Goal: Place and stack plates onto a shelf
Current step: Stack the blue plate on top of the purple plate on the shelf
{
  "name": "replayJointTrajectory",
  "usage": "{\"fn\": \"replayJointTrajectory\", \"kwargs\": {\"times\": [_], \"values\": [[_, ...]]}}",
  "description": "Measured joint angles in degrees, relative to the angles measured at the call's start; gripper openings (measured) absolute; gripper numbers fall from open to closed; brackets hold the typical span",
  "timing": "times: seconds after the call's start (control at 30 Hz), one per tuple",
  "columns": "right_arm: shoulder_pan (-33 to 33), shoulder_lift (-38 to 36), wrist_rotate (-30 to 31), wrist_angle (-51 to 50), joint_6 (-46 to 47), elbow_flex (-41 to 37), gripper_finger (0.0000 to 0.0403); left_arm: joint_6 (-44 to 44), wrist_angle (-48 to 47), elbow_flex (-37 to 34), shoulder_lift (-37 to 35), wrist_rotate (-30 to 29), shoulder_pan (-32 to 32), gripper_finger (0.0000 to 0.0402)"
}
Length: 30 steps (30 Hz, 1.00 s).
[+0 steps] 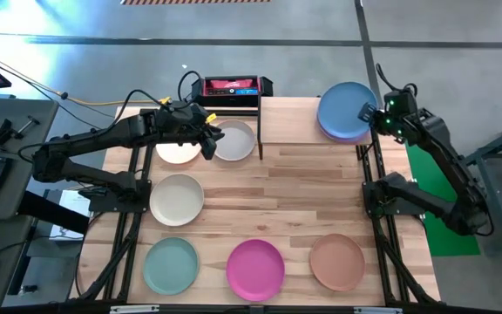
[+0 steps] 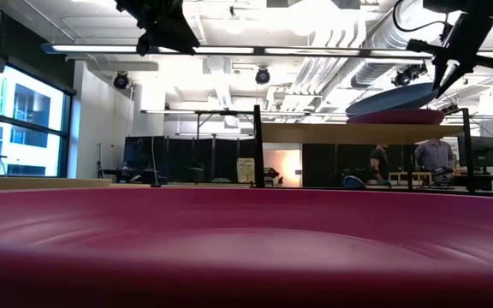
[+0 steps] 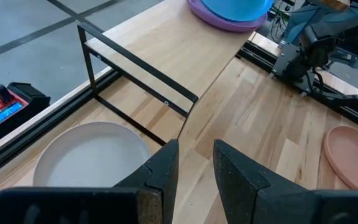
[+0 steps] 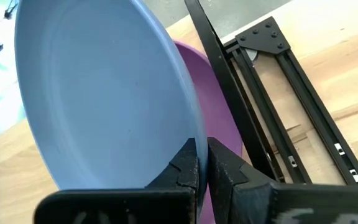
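Note:
The light-wood shelf (image 1: 290,122) stands at the table's far edge. On its right end lies a purple plate (image 1: 331,131), and a blue plate (image 1: 345,106) lies tilted on top of it. My right gripper (image 1: 366,112) is shut on that blue plate. My left gripper (image 3: 196,146) hangs open and empty above the grey-white plate (image 1: 235,139), beside the pale pink plate (image 1: 177,150). Resting flat on the tabletop are the cream plate (image 1: 177,199), the teal plate (image 1: 171,266), the magenta plate (image 1: 255,269) and the tan plate (image 1: 336,260). My right gripper pinches the blue plate's rim (image 4: 188,140) at its right edge, one finger over the rim and one under it. The fingers slant down from the table's right side. The plate is tilted: the held edge (image 2: 435,85) is raised and the opposite edge (image 2: 353,109) lies on the purple plate.
A red-and-black device (image 1: 231,86) sits behind the table's far edge. The shelf's black frame (image 3: 135,68) stands just right of the grey-white plate. The magenta plate (image 2: 246,248) fills the low view's foreground. People (image 2: 435,158) stand far back in the room.

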Motion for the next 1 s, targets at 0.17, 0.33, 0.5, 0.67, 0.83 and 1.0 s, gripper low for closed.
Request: {"fn": "replayJointTrajectory", "kwargs": {"times": [0.17,0.33,0.5,0.67,0.83,1.0], "values": [[0.0,0.0,0.0,0.0,-0.1,0.0,0.0000,0.0,0.0,0.0,0.0,0.0,0.0,0.0090],[0.0,0.9,-0.4,0.0,-1.2,0.0,0.0000,0.0,0.0,0.0,0.0,0.0,0.0,0.0090],[0.0,2.6,-1.6,0.0,-1.9,0.0,0.0001,0.0,0.0,0.0,0.0,0.0,0.0,0.0090],[0.0,3.3,-1.8,0.0,-2.8,0.0,0.0001,0.0,0.0,0.0,0.0,0.0,0.0,0.0090],[0.0,3.3,-1.8,0.0,-4.1,0.0,0.0001,0.0,0.0,0.0,0.0,0.0,0.0,0.0090],[0.0,3.3,-2.0,0.1,-4.5,0.0,0.0001,0.0,0.0,0.0,0.0,0.0,0.0,0.0090]]}}
